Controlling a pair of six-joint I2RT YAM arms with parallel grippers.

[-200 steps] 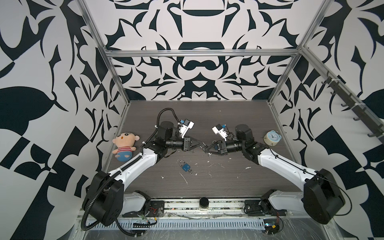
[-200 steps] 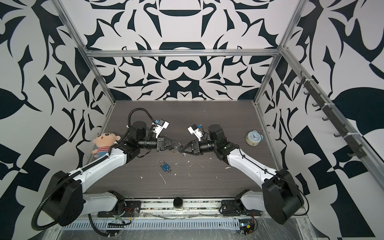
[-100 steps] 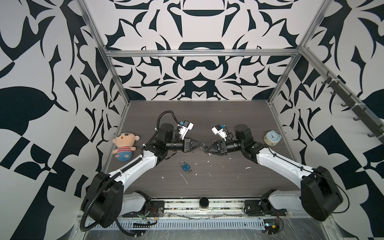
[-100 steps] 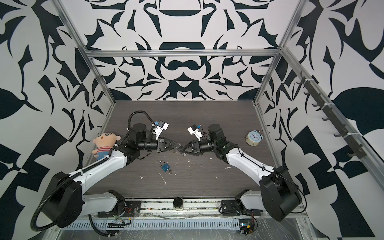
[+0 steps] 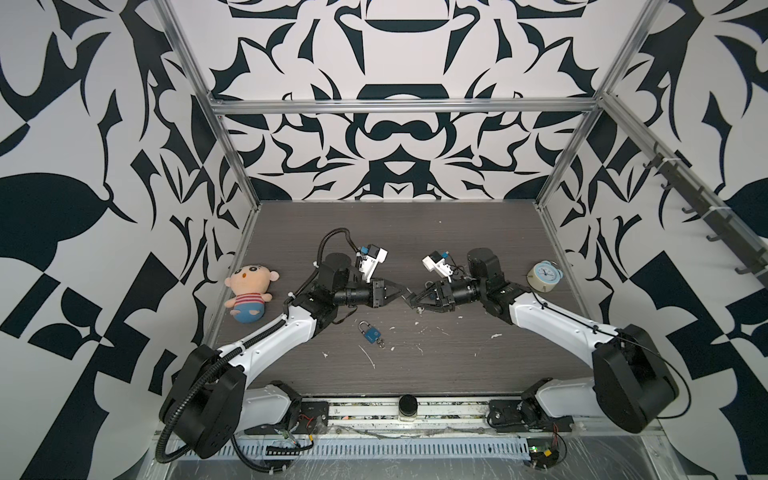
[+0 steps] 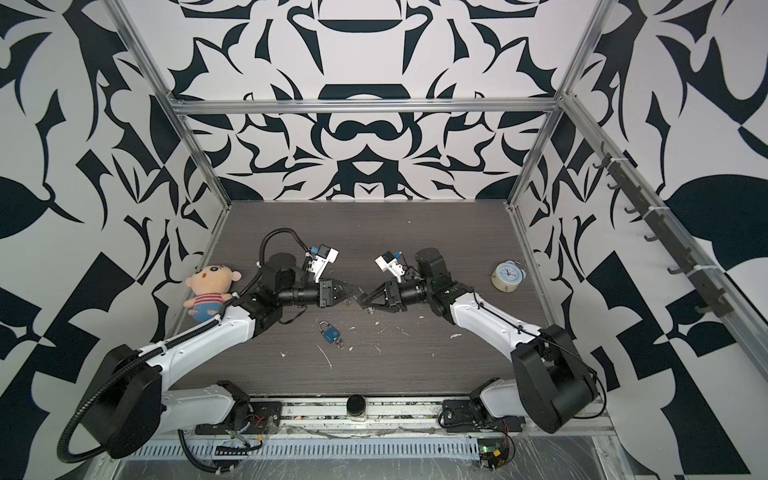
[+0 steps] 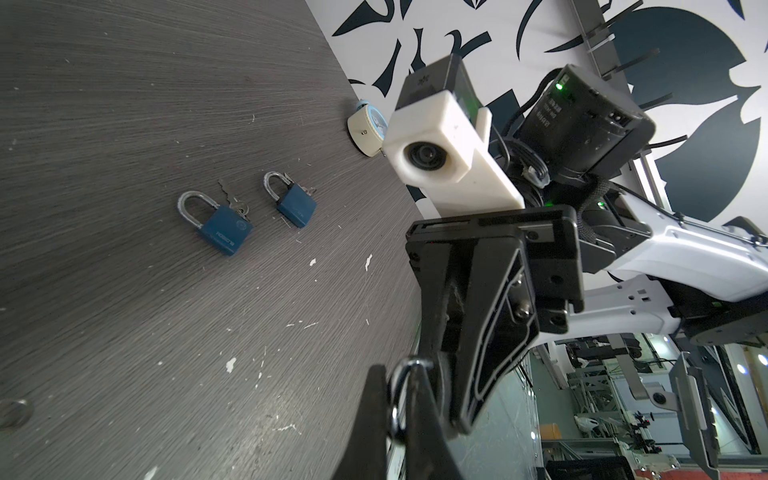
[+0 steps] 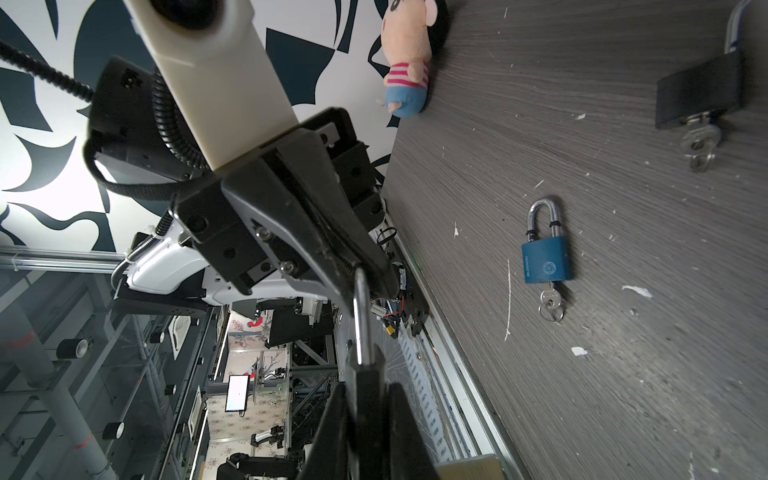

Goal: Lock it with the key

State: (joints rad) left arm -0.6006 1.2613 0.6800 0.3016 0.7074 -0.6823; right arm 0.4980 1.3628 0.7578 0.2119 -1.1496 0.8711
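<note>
Holding steady, tip to tip above mid-tabletop, barely shifted from a second ago.
Pinching the shackle of the held padlock with left gripper, clamped tight; gripping its body with right gripper, nearly closed. Counting five padlocks: that one aloft, front padlock and three others lying flat, apart. Counting keys with all four lying padlocks. One doll, one clock, unmoved.

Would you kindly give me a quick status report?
Left gripper and right gripper shut on one raised padlock. Four padlocks, with keys, on table. Nothing blocking.
</note>
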